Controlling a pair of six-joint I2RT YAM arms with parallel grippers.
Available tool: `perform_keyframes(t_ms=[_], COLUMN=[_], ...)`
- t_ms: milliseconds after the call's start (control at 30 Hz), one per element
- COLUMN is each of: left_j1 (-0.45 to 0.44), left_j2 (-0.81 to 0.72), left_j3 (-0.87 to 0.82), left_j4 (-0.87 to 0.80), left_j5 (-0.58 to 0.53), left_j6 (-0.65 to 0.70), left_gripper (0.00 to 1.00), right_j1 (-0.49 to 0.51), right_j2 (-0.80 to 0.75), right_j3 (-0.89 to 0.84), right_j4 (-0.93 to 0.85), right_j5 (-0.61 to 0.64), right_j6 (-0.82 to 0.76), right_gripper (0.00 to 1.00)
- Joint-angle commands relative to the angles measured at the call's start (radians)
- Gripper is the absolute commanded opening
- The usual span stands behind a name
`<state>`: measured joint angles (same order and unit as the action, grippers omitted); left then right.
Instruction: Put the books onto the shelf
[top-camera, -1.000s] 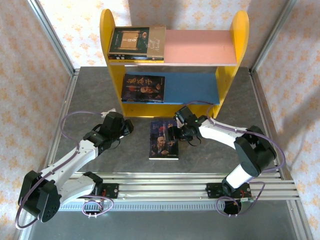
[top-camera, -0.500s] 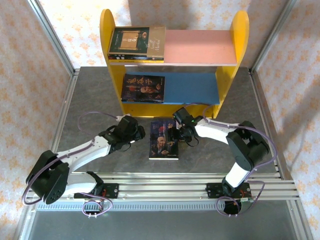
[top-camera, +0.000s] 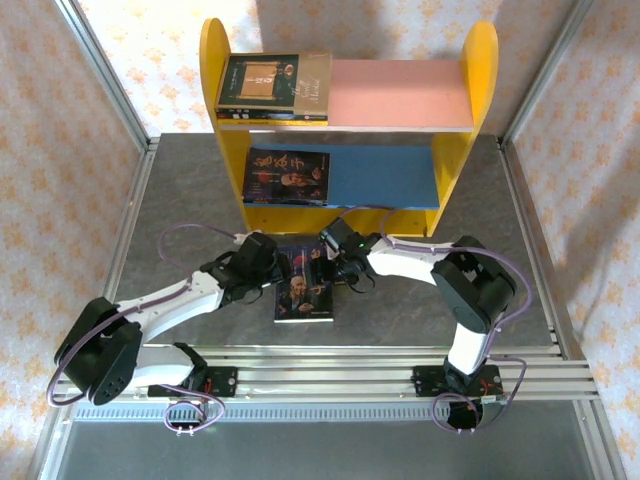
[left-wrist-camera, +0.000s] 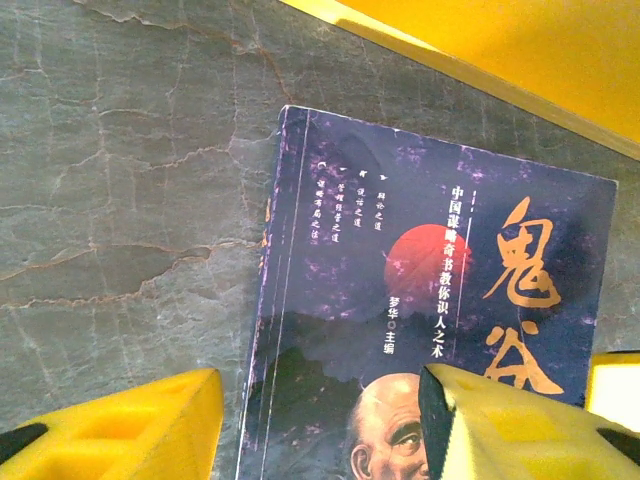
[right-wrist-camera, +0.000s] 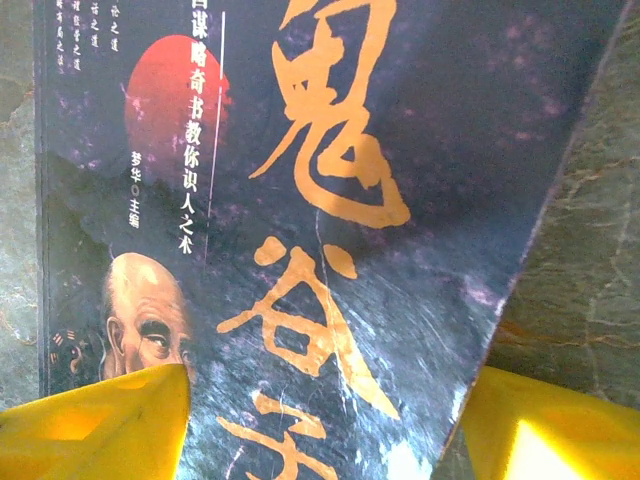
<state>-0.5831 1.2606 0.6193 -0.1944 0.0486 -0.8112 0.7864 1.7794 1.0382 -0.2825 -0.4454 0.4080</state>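
A dark book with a bearded man (top-camera: 303, 292) lies flat on the grey table in front of the shelf (top-camera: 212, 60). My left gripper (top-camera: 274, 268) is open at the book's left edge. In the left wrist view one finger hangs over the bare table and the other over the cover (left-wrist-camera: 430, 270). My right gripper (top-camera: 336, 264) is open at the book's upper right corner, one finger over the cover (right-wrist-camera: 330, 200) and one past its edge. A small stack of books (top-camera: 272, 85) lies on the pink board, and another bearded-man book (top-camera: 288, 175) on the blue board.
The shelf's yellow base (left-wrist-camera: 520, 60) stands just beyond the book. Free pink board (top-camera: 400, 92) and blue board (top-camera: 385, 175) lie to the right of the shelved books. Metal frame rails (top-camera: 330, 360) run along the near edge, and patterned walls close both sides.
The book has slid left across the table with the right gripper at its corner. The left arm swung right to meet the book's left edge.
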Motion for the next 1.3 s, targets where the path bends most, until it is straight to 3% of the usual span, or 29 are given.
perform_keyframes(t_ms=[0,333,667,1267], left_j1=[-0.009,-0.010,-0.009,-0.006], left_j2=[-0.030,-0.014,0.018,0.034], left_j3=[-0.010,-0.012,0.003,-0.006], left_j4=[-0.044,-0.057,-0.082,-0.131], left_j5=[-0.036,-0.031,-0.016,-0.049], left_j6=[0.006,0.024,0.054,0.078], left_gripper=[0.56,0.56,0.56,0.57], right_j1=[0.012,0.074,0.091,0.091], right_j2=[0.031,0.083,0.116,0.118], right_j3=[0.027,-0.035,-0.053,-0.045], right_j4=[0.008,0.067,0.108,0.085], right_j5=[0.002,0.092,0.096,0.108], right_j6=[0.002,0.044,0.059,0.041], right_gripper=[0.70,0.63,0.38,0.30])
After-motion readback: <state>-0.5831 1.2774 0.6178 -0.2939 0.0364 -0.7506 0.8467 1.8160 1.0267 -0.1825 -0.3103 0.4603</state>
